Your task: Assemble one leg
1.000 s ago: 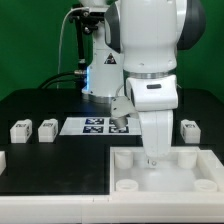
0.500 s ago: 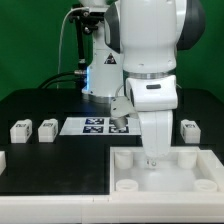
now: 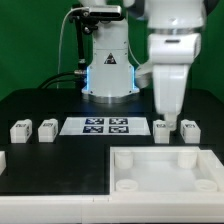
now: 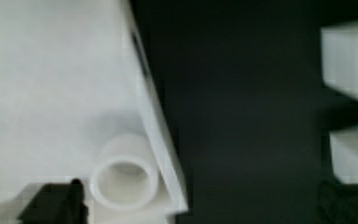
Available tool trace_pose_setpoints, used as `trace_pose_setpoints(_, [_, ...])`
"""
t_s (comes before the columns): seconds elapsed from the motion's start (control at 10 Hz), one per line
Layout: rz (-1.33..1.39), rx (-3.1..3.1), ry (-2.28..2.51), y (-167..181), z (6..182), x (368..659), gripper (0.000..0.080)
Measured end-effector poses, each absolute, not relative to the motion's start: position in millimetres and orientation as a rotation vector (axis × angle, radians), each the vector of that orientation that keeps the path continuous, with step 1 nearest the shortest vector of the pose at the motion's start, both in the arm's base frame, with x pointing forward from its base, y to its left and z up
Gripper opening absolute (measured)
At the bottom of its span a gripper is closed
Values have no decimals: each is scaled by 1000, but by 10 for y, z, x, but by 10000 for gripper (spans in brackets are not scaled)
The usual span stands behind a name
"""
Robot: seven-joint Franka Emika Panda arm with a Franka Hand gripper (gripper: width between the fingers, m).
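Four small white legs lie on the black table: two at the exterior view's left (image 3: pixel 20 129) (image 3: pixel 46 129) and two at its right (image 3: pixel 163 128) (image 3: pixel 189 129). My gripper (image 3: pixel 171 123) hangs above the large white tray's back edge, in front of the right pair. In the wrist view the gripper (image 4: pixel 197 205) is open and empty. Its dark fingers (image 4: pixel 55 202) stand wide apart. One is over the tray's edge (image 4: pixel 51 90), beside a round corner socket (image 4: pixel 123 182). Two blurred white legs (image 4: pixel 354 60) (image 4: pixel 357 158) lie on the other side.
The marker board (image 3: pixel 97 125) lies flat between the two pairs of legs. The robot base (image 3: pixel 107 70) stands behind it with cables at the exterior view's left. A small white piece (image 3: pixel 2 158) sits at the left edge.
The arm has risen from between the tray's sockets and moved back and to the exterior view's right. The gripper now hangs over the tray's back edge, in front of the right pair of legs. The legs have not moved.
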State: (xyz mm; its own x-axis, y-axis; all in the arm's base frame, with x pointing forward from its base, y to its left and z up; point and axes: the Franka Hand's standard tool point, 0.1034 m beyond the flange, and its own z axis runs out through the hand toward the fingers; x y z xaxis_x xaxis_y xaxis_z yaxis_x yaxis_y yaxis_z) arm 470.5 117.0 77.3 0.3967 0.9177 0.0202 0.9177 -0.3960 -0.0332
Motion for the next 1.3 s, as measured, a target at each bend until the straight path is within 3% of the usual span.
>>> trace_pose_setpoints(0.5, [22, -2924, -997, 1265, 726, 4643, 649])
trace_pose_setpoints(0.9, [72, -3055, -297, 1497, 582, 4304, 649])
trace_pose_setpoints(1.3, [168, -3059, -328, 1479, 542, 4209, 649])
